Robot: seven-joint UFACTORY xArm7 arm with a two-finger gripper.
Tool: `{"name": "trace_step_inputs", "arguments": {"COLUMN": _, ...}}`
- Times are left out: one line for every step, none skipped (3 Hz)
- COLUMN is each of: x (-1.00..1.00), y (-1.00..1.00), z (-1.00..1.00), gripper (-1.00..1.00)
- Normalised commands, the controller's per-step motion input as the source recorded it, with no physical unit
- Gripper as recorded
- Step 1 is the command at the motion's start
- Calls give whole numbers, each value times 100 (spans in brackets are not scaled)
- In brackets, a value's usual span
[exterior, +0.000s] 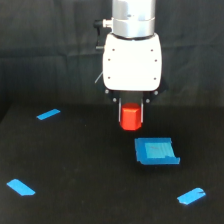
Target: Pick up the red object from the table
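Matte orange-red hexagonal red object (131,117) clamped between end effector (131,111) fingers, above flat black table (75,165).

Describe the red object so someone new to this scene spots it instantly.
Start at the white arm head hanging over the middle of the black table. Directly under it, between the fingers of the hand, sits the red object, a small orange-red block. It is the only red thing; the blue tray below it and the tape strips are all blue.
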Motion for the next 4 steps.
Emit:
{"name": "trace_step_inputs", "arguments": {"x": -4, "y": 5, "z": 11, "gripper": -100}}
{"name": "trace_step_inputs", "arguments": {"x": 6, "y": 3, "z": 2, "gripper": -100}}
{"name": "trace_step_inputs", "arguments": {"x": 3, "y": 8, "z": 6, "gripper": -100}}
{"name": "trace_step_inputs", "arguments": {"x": 4, "y": 3, "z": -3, "gripper": -96}}
